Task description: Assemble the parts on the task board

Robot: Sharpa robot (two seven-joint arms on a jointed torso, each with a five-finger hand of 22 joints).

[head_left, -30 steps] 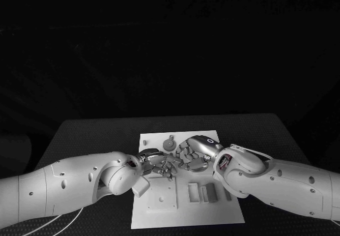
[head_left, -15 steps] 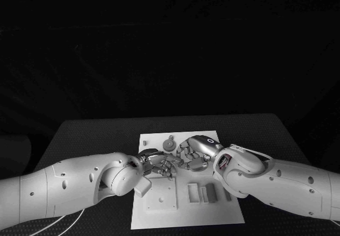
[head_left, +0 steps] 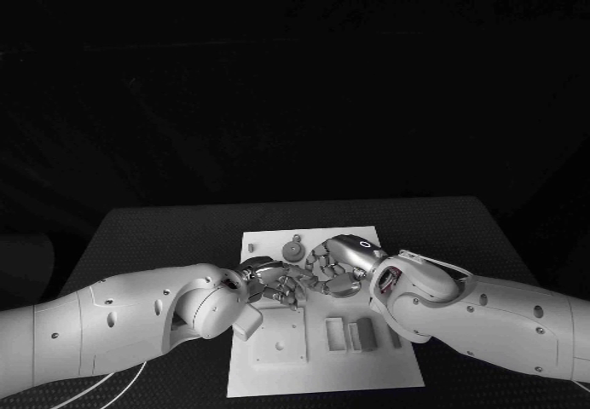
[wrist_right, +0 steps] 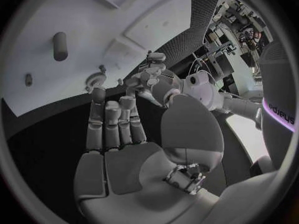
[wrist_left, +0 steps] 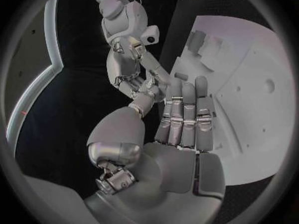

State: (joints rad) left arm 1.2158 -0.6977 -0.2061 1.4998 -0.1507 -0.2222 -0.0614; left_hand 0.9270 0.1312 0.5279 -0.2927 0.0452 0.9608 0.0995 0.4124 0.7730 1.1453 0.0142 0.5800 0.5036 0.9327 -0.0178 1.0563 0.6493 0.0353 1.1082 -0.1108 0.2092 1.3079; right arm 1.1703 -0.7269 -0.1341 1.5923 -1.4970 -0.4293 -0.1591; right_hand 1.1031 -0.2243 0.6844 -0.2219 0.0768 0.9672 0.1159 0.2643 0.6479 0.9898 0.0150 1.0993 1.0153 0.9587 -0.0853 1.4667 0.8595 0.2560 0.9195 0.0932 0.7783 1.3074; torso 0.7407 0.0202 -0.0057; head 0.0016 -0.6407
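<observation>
Both hands barely moved since last second: left hand (head_left: 273, 284) and right hand (head_left: 332, 268) meet fingertip-to-fingertip over task board (head_left: 369, 375); we can't tell what fingers hold.

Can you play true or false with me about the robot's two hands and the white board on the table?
1. The two hands meet over the task board. True: the left hand and the right hand come together above the middle of it.
2. The task board lies on a white table. False: the table is black.
3. A round grey part sits on the board beyond the hands. True.
4. The board is bare between the hands and the robot. False: rectangular parts lie there.
5. The left hand rests far off at the table's edge. False: its fingers reach right up to the right hand's.
</observation>
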